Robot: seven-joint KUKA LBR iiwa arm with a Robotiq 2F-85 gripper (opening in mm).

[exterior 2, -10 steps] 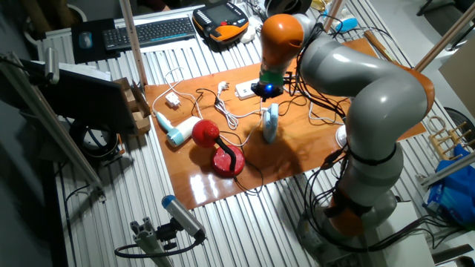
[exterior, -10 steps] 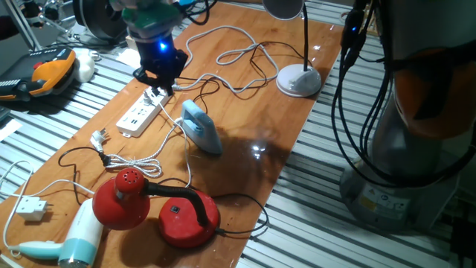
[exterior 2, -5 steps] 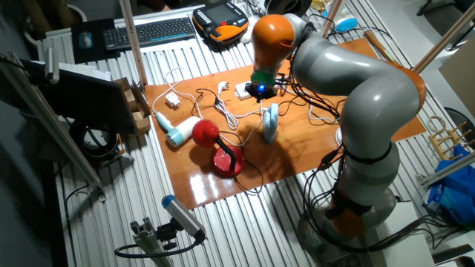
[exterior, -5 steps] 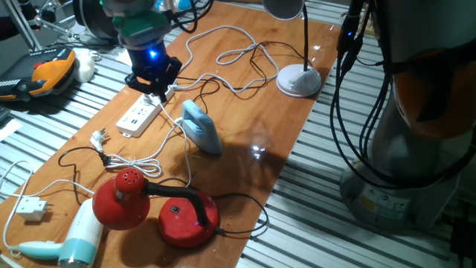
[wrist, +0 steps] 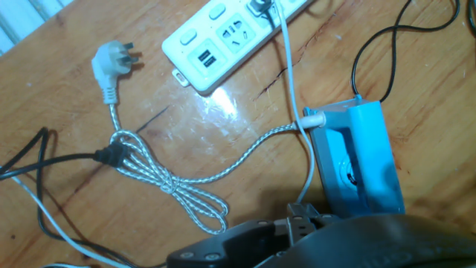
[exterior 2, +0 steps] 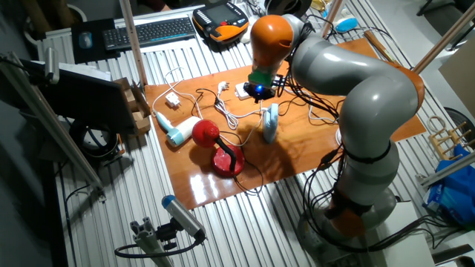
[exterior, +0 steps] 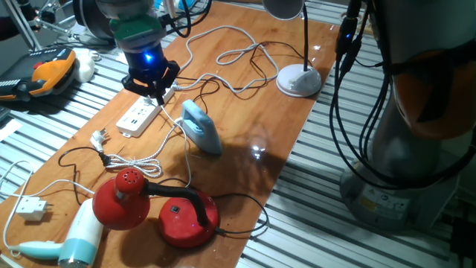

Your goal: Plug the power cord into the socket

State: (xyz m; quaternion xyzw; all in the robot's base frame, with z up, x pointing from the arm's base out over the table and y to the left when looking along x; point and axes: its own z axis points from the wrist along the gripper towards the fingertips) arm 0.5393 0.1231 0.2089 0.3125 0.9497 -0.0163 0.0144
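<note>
– Cord handling, quick?
– Power cord (wrist: 44, 160) is thin, black and limp. I'd judge it light, with no stiffness to push with. Its small black plug (wrist: 109, 155) is the only rigid bit, so take hold of the plug body, across its sides with the prongs left free. Grabbing the cord itself would probably just let the plug dangle.
– Where is it?
– On the worktop (exterior: 245, 134), well apart from the socket strip (wrist: 223, 33). In the hand view the plug sits at the knot of the white-grey braided cord (wrist: 186, 190), touching or lying over it. Can't tell if it's tangled in. If it is, lifting may drag the braid along.
– Socket?
– Long white strip (exterior: 140, 117) near the far-left worktop edge. One outlet at the top of the hand view already has a white plug in it, and the others look free.
– Claw?
– Claw (exterior: 155, 95) hovers over the far end of the strip, just beside the blue iron (exterior: 202, 128). The hand view shows only dark hardware at the bottom edge, so though the fingers are shut, I can't tell whether they hold anything. The black plug is clearly not in it.
– Change from earlier?
– Over the last second the claw slid left along the strip in one fixed view. Most of that came in the first half second, and the other fixed view (exterior 2: 257, 92) shows the same small shift. Cords, strip, iron and red lamp (exterior: 126, 195) haven't moved.
</note>
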